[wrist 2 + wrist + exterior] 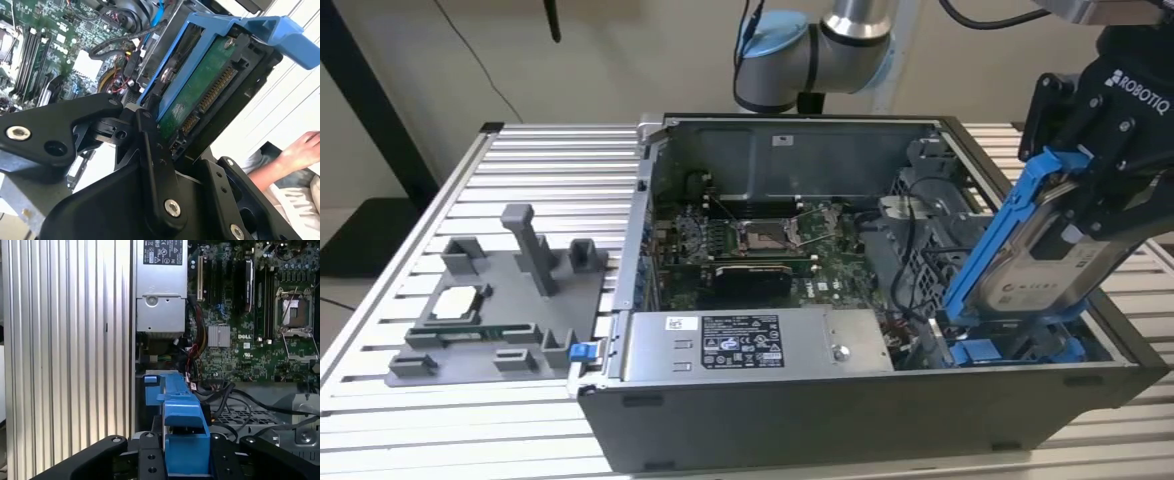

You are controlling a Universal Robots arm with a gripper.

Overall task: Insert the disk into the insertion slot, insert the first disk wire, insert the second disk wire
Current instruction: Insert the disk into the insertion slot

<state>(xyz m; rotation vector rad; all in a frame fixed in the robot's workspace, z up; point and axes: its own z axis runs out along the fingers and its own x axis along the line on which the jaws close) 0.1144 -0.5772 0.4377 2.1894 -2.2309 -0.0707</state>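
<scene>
Disk (1041, 275), tilted at the exterior view's right with its lower end at the insertion slot (1007, 348), sits clamped in the gripper (1087, 215); squaring its blue carrier (991, 247) to that slot looks key.

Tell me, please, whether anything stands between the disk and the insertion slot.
Nothing visible does. The end effector holds the disk tilted, its lower end at the blue fittings of the insertion slot. Dark cables lie beside it, toward the motherboard, and do not cross its path as far as shows.
</scene>
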